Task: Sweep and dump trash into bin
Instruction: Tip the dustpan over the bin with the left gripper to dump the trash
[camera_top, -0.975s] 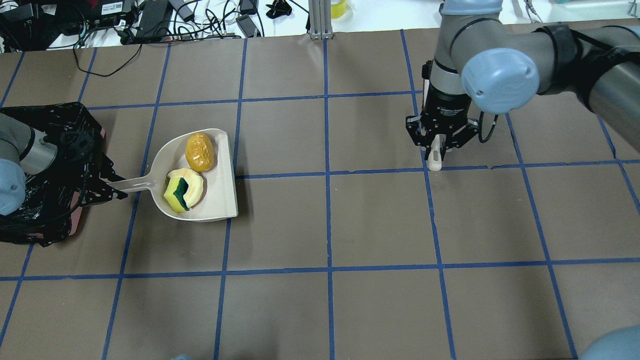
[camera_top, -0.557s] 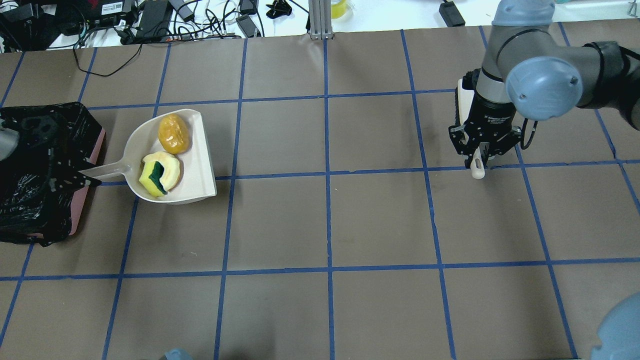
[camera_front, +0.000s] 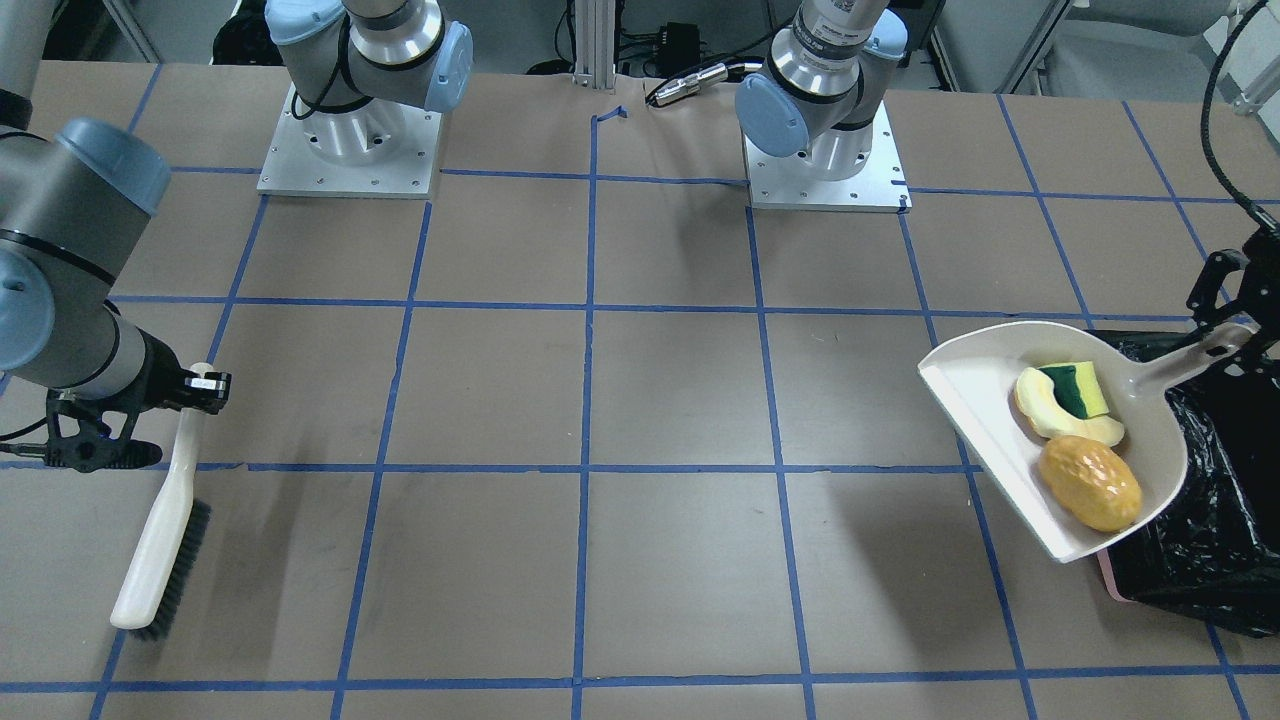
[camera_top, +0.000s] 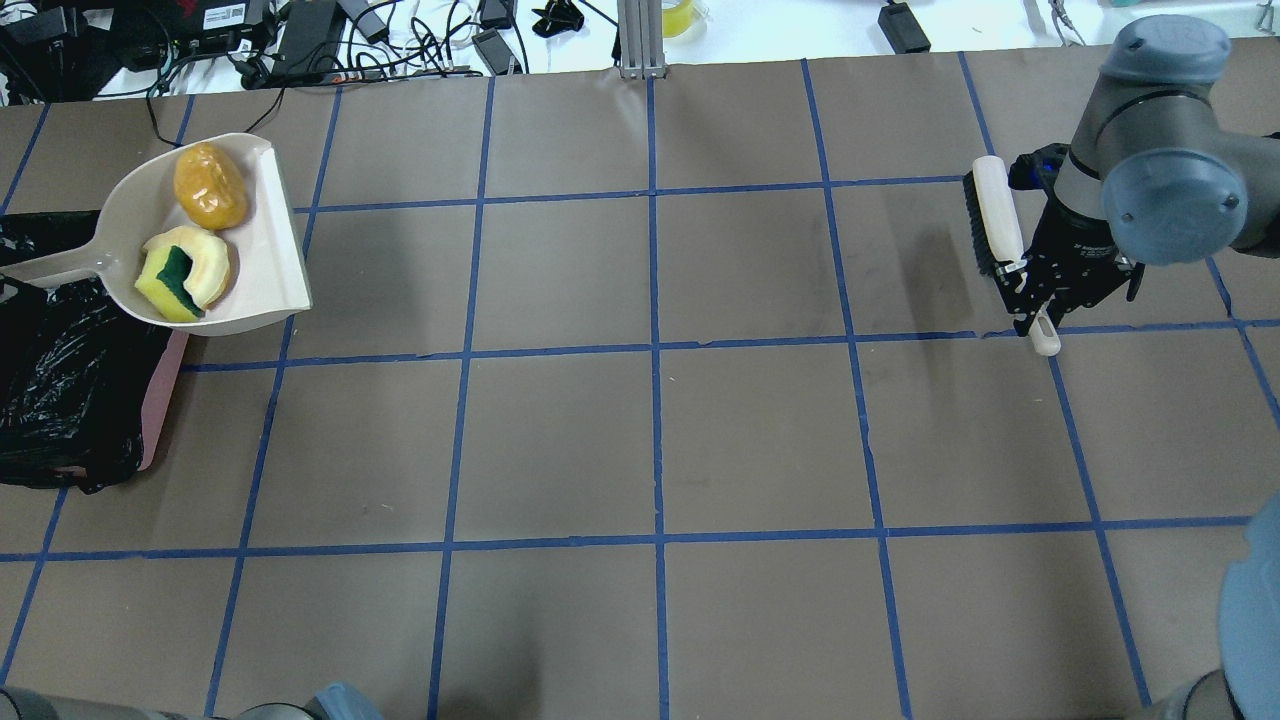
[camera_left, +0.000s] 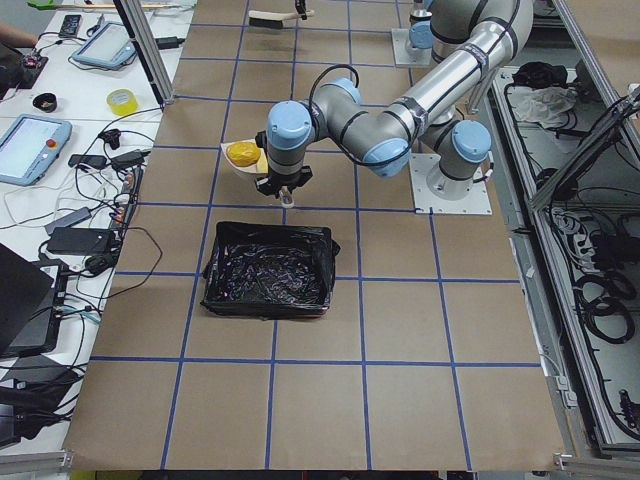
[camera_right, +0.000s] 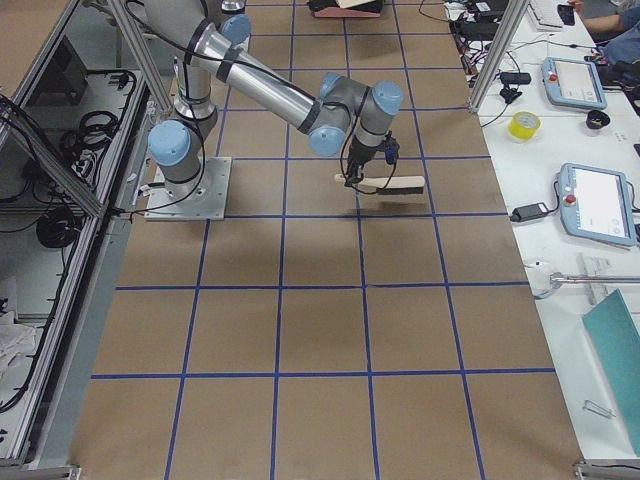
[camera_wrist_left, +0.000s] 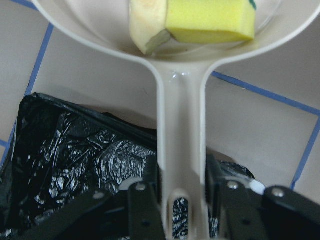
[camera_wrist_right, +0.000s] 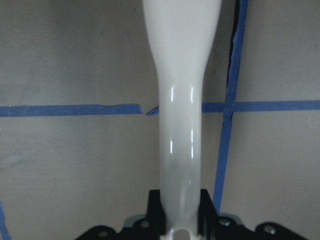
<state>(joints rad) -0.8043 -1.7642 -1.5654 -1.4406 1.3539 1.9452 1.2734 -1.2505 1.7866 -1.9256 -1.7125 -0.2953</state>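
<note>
The beige dustpan (camera_top: 255, 265) is lifted off the table at the far left. It holds the trash: a golden-brown potato-like lump (camera_top: 210, 185), a pale yellow rind slice (camera_top: 212, 268) and a yellow-and-green sponge cube (camera_top: 168, 280). My left gripper (camera_wrist_left: 180, 182) is shut on the dustpan handle (camera_wrist_left: 180, 130), above the rim of the bin (camera_top: 160, 400), a pink container lined with a black bag (camera_wrist_left: 70, 160). In the front view the left gripper (camera_front: 1225, 305) holds the dustpan (camera_front: 985, 395) above the bin's edge. My right gripper (camera_top: 1032, 308) is shut on the brush (camera_top: 993, 215) at the far right.
Cables and power bricks (camera_top: 300, 40) lie beyond the table's far edge. An aluminium post (camera_top: 640, 40) stands at the far middle. The two arm bases (camera_front: 345, 140) are bolted near the robot's side of the table.
My left gripper has lifted the dustpan with the trash and carried it left and farther away, to the bin's edge. My right arm has moved right with the brush, turning it.
</note>
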